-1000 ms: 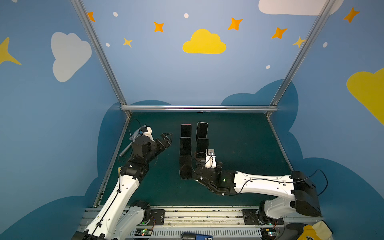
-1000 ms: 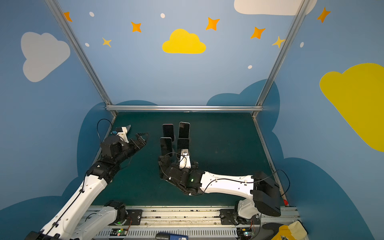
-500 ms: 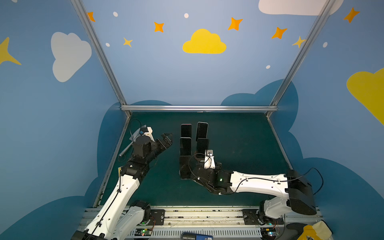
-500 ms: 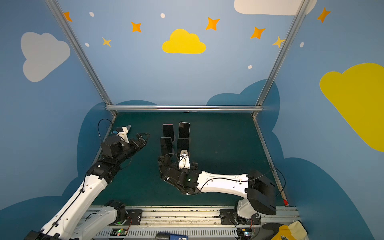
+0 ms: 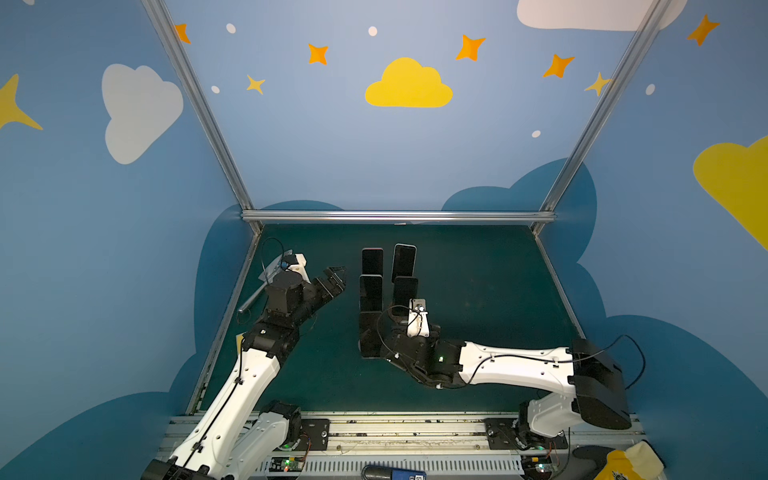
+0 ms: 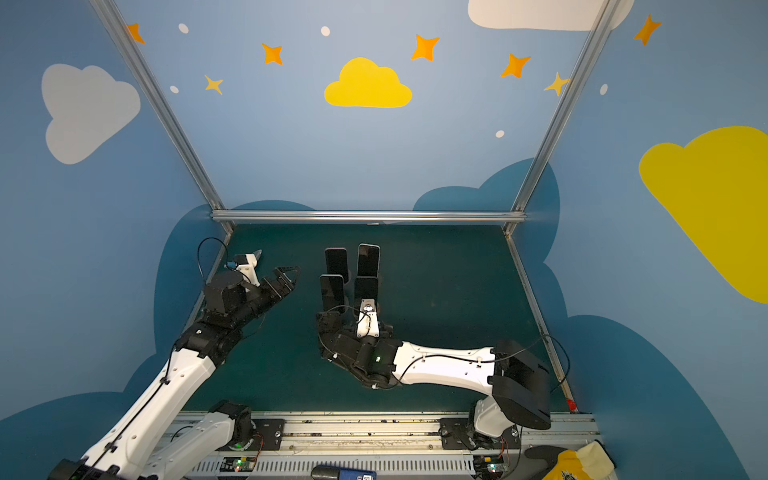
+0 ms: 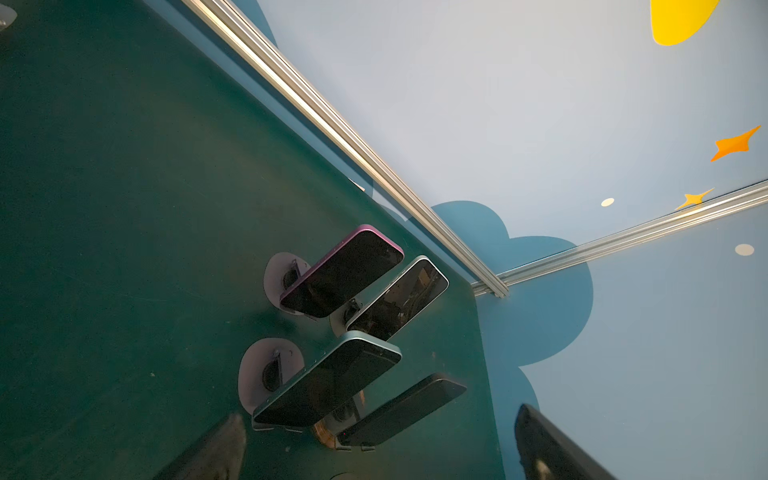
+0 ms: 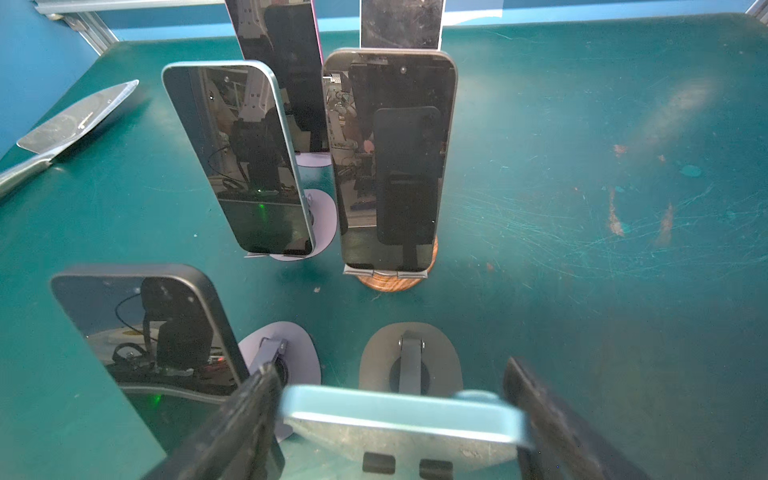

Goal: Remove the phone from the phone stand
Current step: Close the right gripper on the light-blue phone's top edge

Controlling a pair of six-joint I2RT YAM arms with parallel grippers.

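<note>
Several phones lean upright on small stands in the middle of the green table. In the right wrist view the nearest one, a light-blue phone (image 8: 399, 411), rests on a dark grey phone stand (image 8: 440, 361). My right gripper (image 8: 390, 368) is shut on it, a finger against each side edge near its top, and the phone still sits on the stand's lip. In a top view the right gripper (image 5: 397, 322) hides this phone. My left gripper (image 5: 334, 276) hovers open and empty to the left of the phones, also shown in the left wrist view (image 7: 378, 411).
A black-cased phone (image 8: 145, 332) stands close beside the held one. A teal phone (image 8: 241, 158) and a dark phone on a wooden base (image 8: 390, 158) stand behind, with two more further back. A metal spatula (image 8: 75, 120) lies by the left wall.
The right gripper's fingers have narrowed from wide open onto the light-blue phone's sides, and the right arm has shifted slightly toward the stands. The left arm has not moved.
</note>
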